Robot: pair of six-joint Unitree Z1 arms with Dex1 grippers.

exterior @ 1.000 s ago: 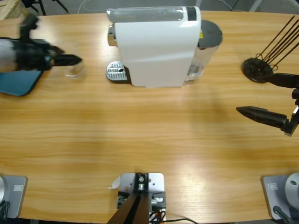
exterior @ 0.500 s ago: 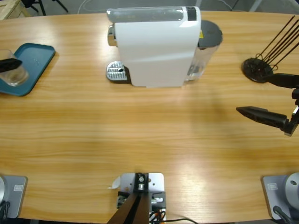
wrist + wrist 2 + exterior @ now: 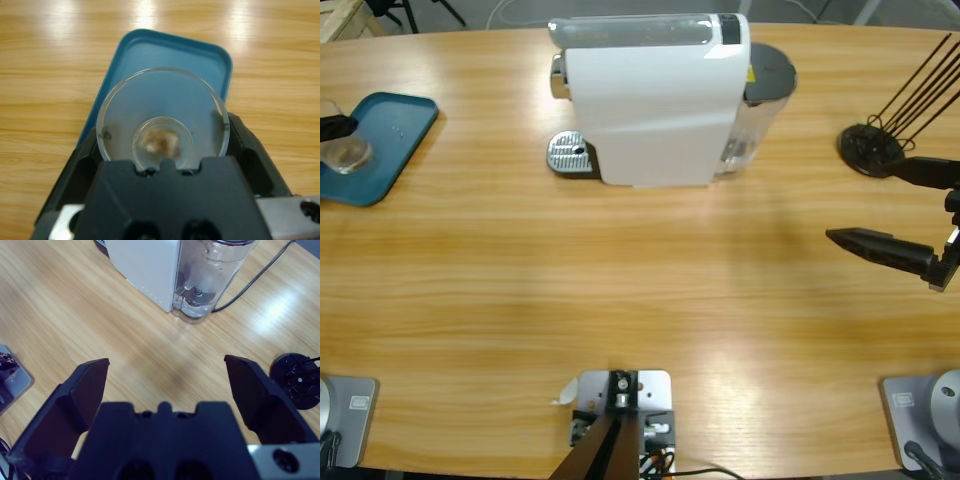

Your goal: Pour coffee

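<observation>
Left gripper (image 3: pixel 162 150) clamps a clear glass cup (image 3: pixel 162 117) with brownish dregs, over the teal tray (image 3: pixel 172 55); right gripper (image 3: pixel 165 372) gapes wide.

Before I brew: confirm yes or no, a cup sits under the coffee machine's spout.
No. The drip tray is bare; the glass is over the blue tray.
</observation>
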